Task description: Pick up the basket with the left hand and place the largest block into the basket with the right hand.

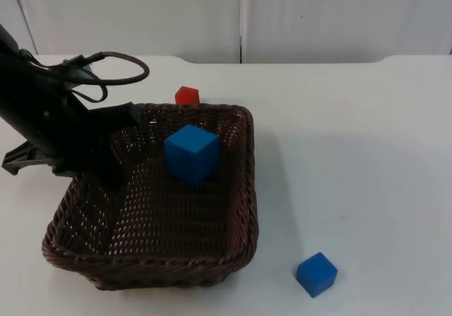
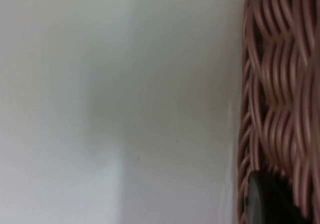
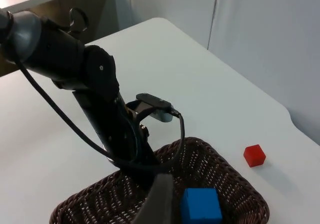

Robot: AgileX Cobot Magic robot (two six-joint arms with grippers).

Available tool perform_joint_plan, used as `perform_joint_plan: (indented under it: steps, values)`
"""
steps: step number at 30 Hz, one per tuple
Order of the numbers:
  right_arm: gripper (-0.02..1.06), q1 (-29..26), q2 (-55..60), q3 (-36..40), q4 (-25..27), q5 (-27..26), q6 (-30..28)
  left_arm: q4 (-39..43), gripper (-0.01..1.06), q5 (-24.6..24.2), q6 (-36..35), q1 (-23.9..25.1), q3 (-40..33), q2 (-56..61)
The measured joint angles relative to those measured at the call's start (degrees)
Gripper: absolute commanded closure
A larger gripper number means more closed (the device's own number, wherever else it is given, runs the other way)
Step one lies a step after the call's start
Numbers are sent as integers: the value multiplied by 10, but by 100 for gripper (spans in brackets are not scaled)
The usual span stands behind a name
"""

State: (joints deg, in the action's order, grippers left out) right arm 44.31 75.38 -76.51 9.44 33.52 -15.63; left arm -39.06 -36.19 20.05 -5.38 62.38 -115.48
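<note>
A dark brown wicker basket (image 1: 244,189) is at the left of the table. My left gripper (image 1: 106,164) is shut on its left rim, and in the left wrist view a black fingertip (image 2: 270,201) presses against the wicker wall (image 2: 280,83). The largest block, a blue cube (image 1: 191,153), lies inside the basket towards its far side. It is also visible in the right wrist view, blue cube (image 3: 201,205) inside the basket (image 3: 235,184). My right gripper (image 3: 159,201) is high above the table, looking down on the basket.
A small red block (image 1: 187,95) sits on the table just behind the basket's far rim; the right wrist view shows the red block (image 3: 254,155) too. A smaller blue block (image 1: 316,273) lies at the front right. The grey partition wall stands along the table's far edge.
</note>
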Motion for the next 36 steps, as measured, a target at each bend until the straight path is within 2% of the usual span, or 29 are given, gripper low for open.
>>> perform_joint_plan:
  steps: [14, 16, 19, 20, 23, 25, 27, 36]
  values:
    - [26, 0, 0, 0, 0, -2, 0, 8, 103, 7, 7, 0, 0, -1]
    - [26, 0, 0, 0, 0, -2, 0, 13, 95, 9, 7, 0, 0, -1]
    - [26, 0, 0, 0, 0, -2, 0, 18, 75, 9, 7, 0, 0, -1]
    - [26, 0, 0, 0, 0, -2, 0, 21, 75, 9, 7, 0, 0, -1]
    - [26, 0, 0, 0, 0, -2, 0, 23, 48, 10, 7, 0, 0, -1]
    - [26, 0, 0, 0, 0, -2, 0, 23, 45, 10, 7, 0, 0, -1]
    - [26, 0, 0, 0, 0, -2, 0, 23, 38, 10, 11, 0, 0, -1]
    - [26, 0, 0, 0, 0, -6, 0, 25, 37, -15, 36, 0, 0, 36]
